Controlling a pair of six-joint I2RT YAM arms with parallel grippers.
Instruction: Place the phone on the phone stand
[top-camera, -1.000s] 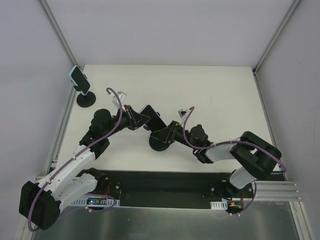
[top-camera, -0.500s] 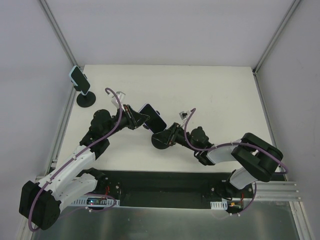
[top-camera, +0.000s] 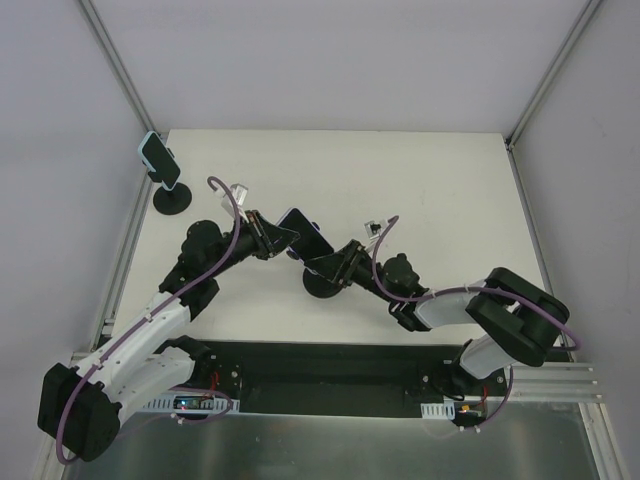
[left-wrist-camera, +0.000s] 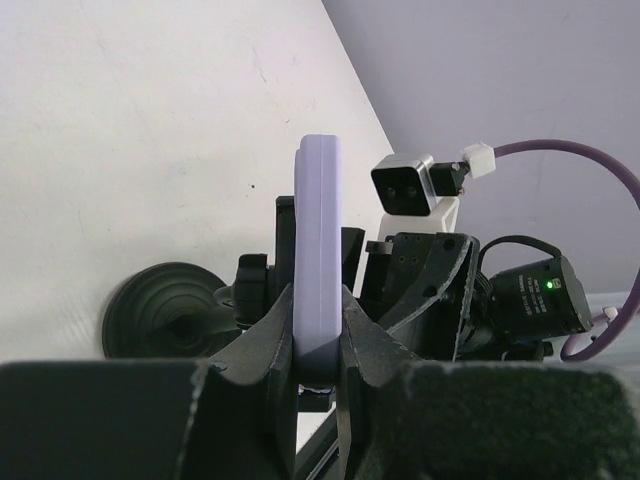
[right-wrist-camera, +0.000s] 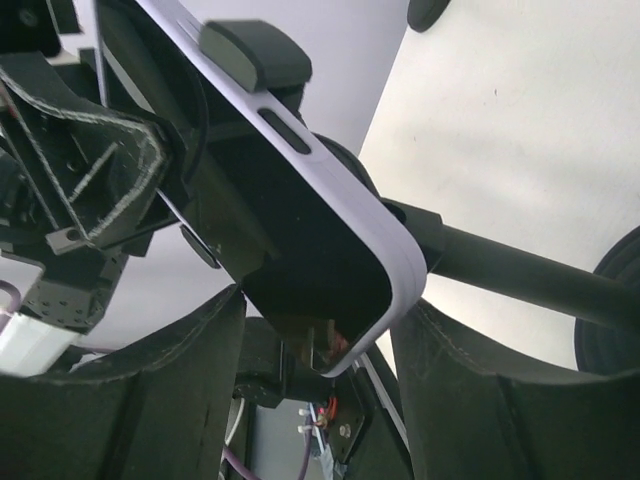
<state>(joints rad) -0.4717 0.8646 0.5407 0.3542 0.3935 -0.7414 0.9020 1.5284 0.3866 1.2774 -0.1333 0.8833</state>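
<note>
Standing on the white tabletop (top-camera: 440, 200), the black phone stand (top-camera: 322, 287) meets the lavender-cased phone (left-wrist-camera: 318, 220), pinched by its flat faces in the left gripper (left-wrist-camera: 318, 338); the right gripper (right-wrist-camera: 320, 335) gapes wide around its corner. Likely stiff, slick, breakable: a broad-face hold suits.

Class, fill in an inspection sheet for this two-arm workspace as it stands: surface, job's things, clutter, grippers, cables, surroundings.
Surface: white table, flat and matt.
Job's things: lavender-cased phone held off the table near its middle; black phone stand just below it, with one clamp against the phone's edge in the right wrist view.
Clutter: second phone on its own stand, far left corner.
Grippers: left gripper shut on the phone's edge; right gripper at the stand, fingers apart either side of the phone's corner, grip cannot be told.
Cables: purple cables loop over both wrists.
Surroundings: grey walls with metal frame posts.
</note>
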